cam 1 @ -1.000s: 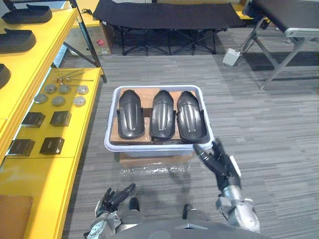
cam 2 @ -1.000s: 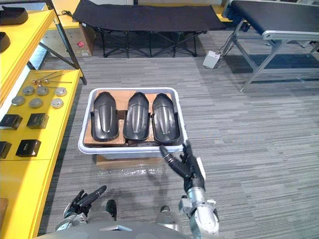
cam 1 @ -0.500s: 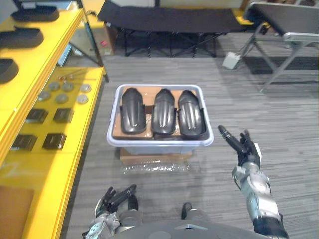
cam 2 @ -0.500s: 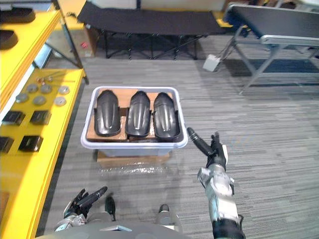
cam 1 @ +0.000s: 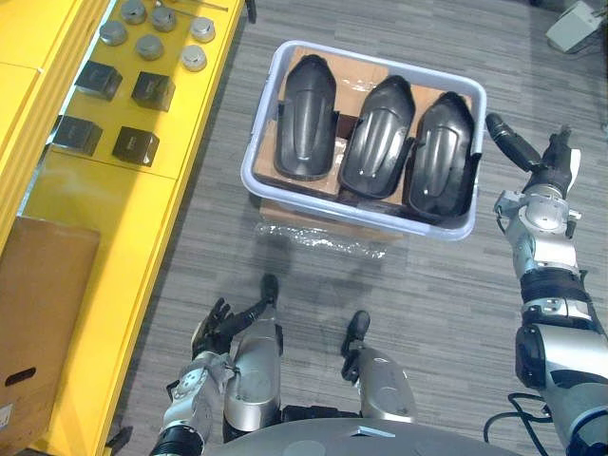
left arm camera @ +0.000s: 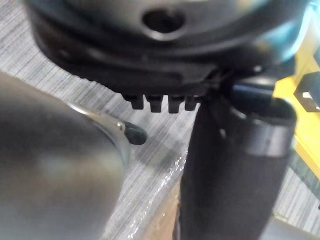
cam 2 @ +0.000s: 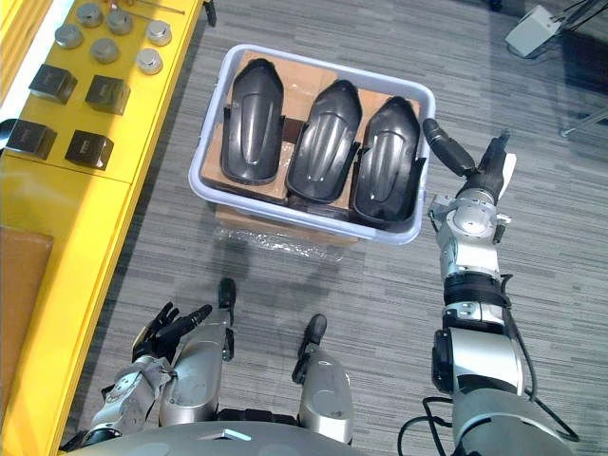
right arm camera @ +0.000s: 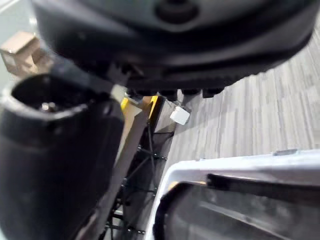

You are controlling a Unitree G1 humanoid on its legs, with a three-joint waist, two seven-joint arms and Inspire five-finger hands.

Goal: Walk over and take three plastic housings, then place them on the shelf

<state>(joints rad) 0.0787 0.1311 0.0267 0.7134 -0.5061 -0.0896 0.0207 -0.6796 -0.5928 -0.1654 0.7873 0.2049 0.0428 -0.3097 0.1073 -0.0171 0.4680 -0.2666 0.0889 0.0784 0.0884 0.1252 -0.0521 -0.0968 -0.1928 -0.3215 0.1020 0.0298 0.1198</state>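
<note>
Since half a second earlier, the right hand (cam 2: 481, 175) had shifted along the bin's right side. It stood just beside the right wall, with its fingers straight, its thumb stretched toward the rim, and nothing in its grasp. The left hand (cam 1: 220, 325) hung low with relaxed, spread fingers, also holding nothing.

Three black plastic housings lay side by side on brown cardboard inside the pale plastic bin (cam 2: 285, 207): the left housing (cam 1: 304, 119), the middle housing (cam 1: 375, 138) and the right housing (cam 1: 439, 157), which was nearest the right hand. The bin sat on a cardboard box wrapped in clear film (cam 1: 323, 237) on the grey floor. To the robot's left ran the yellow shelf (cam 1: 95, 237), carrying small black blocks (cam 1: 133, 144) and round metal discs (cam 1: 152, 46).
</note>
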